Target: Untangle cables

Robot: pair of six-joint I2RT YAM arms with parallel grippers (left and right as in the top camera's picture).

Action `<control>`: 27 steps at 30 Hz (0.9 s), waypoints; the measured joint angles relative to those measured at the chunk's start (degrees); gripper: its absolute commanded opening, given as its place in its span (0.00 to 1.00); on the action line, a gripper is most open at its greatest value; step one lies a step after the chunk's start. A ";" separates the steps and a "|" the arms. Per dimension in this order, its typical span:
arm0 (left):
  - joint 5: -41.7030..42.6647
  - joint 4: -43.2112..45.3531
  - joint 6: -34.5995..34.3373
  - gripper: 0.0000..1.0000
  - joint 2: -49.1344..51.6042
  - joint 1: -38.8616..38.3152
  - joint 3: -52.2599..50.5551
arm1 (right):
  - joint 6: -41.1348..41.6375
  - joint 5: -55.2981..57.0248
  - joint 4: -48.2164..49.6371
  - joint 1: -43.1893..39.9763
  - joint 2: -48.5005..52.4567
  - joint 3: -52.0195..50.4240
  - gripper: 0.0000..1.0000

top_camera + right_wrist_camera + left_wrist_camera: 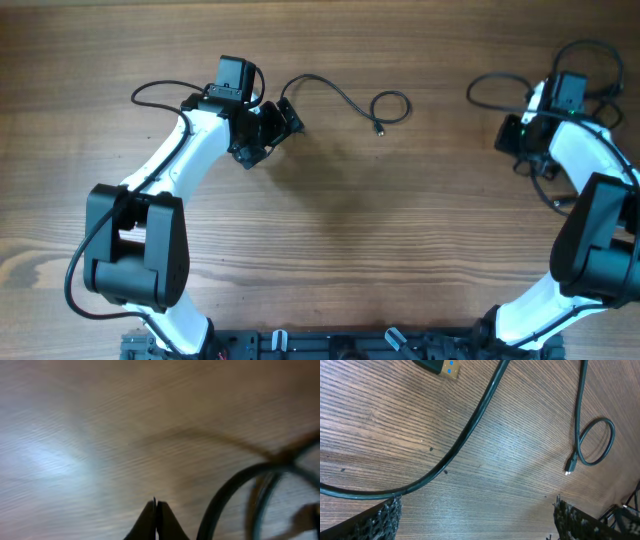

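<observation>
One thin black cable (340, 95) runs from beside my left gripper (272, 125) to a small loop (390, 105) and ends in a small plug (379, 131). In the left wrist view this loop (596, 442) and plug (569, 465) lie at the right. A thicker black cord (470, 435) crosses the wood diagonally, and a USB plug with a blue insert (442, 366) lies at the top. My left gripper (475, 510) is open and empty over bare wood. My right gripper (156, 510) is shut with nothing visible in it. A blurred black cord (235, 490) curves just right of it.
The wooden table (350, 230) carries everything. A thin black loop (490, 92) lies left of my right gripper (515, 138), and more thin black cords hang around the right arm (590, 200). A black wire (150, 92) arcs left of the left arm (170, 165).
</observation>
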 measured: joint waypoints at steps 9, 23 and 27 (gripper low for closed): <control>-0.09 -0.02 0.00 1.00 0.00 0.00 0.00 | 0.66 8.90 4.42 -4.52 1.09 -3.28 0.04; -0.22 -0.02 0.00 1.00 0.00 0.00 0.00 | 2.10 9.64 5.33 -18.34 1.64 -2.91 0.11; -0.83 -0.02 0.00 1.00 0.00 0.00 0.00 | 2.12 4.52 7.21 -18.86 1.86 -2.91 0.13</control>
